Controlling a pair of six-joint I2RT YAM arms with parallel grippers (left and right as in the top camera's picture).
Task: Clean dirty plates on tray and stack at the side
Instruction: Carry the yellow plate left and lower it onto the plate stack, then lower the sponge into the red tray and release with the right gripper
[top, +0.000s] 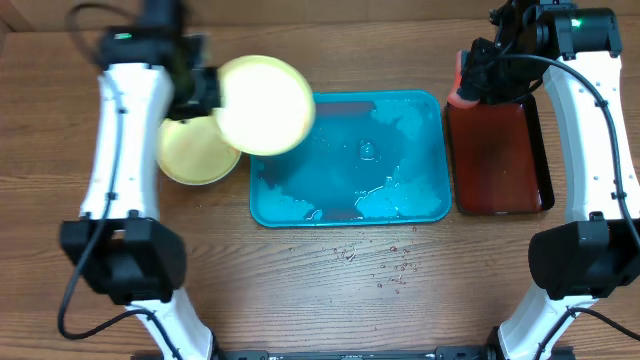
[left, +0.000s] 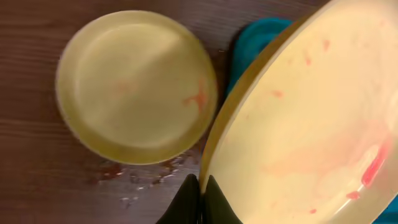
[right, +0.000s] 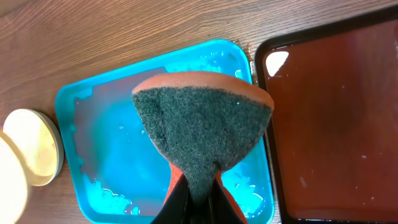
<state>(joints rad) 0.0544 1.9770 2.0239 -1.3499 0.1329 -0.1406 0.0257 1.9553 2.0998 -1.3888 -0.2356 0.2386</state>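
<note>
Black fingers of the left gripper (left: 202, 180) pinch the rim of a sauce-smeared yellow plate (left: 311, 112), lifted over the teal tray (top: 340, 150) corner. A second plate (left: 137, 87) sits on the table (top: 330, 290) beside it. The right gripper (right: 199, 194) clamps a sponge (right: 202, 124) near the red tray (right: 336, 124).

You had a brown wooden table (top: 330, 300) carrying everything. The teal tray (top: 340, 170) lay on it in the middle, wet inside. The dark red tray (top: 497, 160) lay just beside it on the right. On the left, one yellow-green plate (top: 190, 160) with red smears rested on the wood. Small drops (top: 385, 265) lay before the teal tray.
</note>
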